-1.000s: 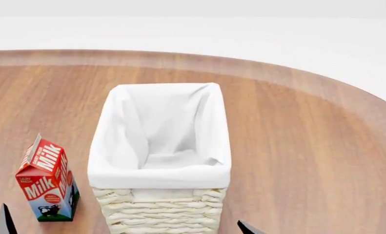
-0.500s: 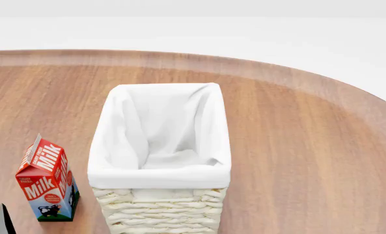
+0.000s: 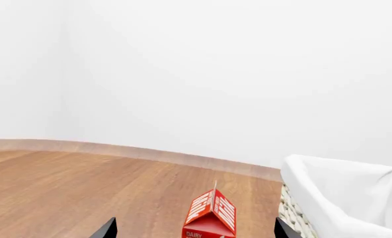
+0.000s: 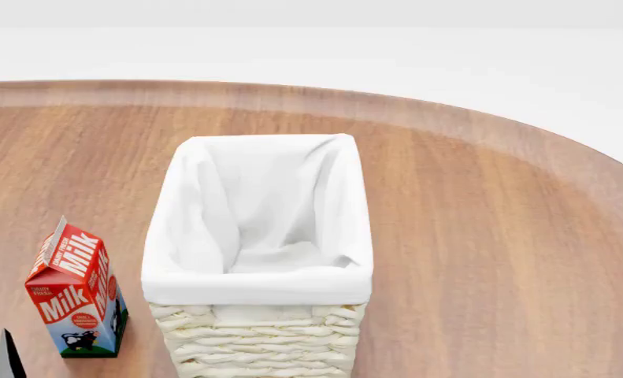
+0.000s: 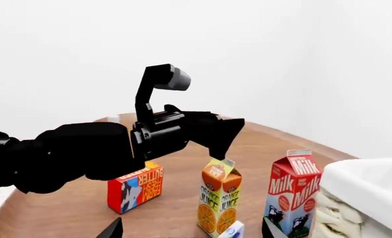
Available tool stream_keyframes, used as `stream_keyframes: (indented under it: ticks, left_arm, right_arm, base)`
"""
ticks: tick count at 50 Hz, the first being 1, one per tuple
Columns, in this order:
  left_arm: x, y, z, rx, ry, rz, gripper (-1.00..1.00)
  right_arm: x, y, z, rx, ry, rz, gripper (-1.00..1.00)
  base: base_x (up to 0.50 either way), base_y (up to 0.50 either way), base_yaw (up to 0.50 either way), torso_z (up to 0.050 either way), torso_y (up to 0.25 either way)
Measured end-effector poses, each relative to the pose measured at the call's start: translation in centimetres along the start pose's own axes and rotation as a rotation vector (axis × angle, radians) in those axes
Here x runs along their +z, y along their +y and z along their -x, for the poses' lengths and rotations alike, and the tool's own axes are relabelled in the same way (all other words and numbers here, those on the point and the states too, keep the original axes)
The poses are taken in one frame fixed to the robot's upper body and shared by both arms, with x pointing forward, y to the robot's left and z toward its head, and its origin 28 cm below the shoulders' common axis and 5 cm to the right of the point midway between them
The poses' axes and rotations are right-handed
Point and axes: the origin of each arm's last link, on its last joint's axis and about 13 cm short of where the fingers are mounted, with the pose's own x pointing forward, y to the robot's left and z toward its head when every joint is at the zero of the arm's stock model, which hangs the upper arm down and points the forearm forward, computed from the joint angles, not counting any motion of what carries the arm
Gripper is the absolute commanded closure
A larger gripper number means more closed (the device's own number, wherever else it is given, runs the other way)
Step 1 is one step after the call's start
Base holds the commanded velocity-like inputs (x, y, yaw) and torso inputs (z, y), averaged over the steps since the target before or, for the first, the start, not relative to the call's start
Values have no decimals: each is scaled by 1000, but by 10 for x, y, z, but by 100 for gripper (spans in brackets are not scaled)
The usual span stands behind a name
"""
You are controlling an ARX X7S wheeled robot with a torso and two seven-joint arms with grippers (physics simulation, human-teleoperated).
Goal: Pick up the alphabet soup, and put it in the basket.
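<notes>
Basket (image 4: 258,228) mid-table (image 4: 500,236), milk carton (image 4: 77,291) just beside.

The basket (image 4: 258,236) front and, apparently, the left end effector are cropped.

One basket (image 4: 257,260), one milk carton (image 4: 77,293), one orange juice carton (image 5: 219,200), one butter box (image 5: 136,186).

Right gripper: you no longer see its dark fingertip at the head view's lower edge, right of the basket (image 4: 257,236).
Left gripper (image 4: 6,358): its visible tip sits at about the same height.
</notes>
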Motion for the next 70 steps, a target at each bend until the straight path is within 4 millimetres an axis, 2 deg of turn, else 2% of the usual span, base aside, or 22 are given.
stream_keyframes:
  ticks: [18,40,70]
  left_arm:
    - [0,0,0,-1,3,-3,-100]
    - [-1,-1,0,-4,4,-5,-100]
    - [-2,-1,0,-8,3,-8,-100]
  right_arm:
    - [-7,9,5,99,39,6,-100]
    - [-20,14,9,115,125,24,-100]
    - [-36,9,2,118,196,39,-100]
  base:
    - [0,0,0,0,0]
    - [0,0,0,0,0]
    - [0,0,0,0,0]
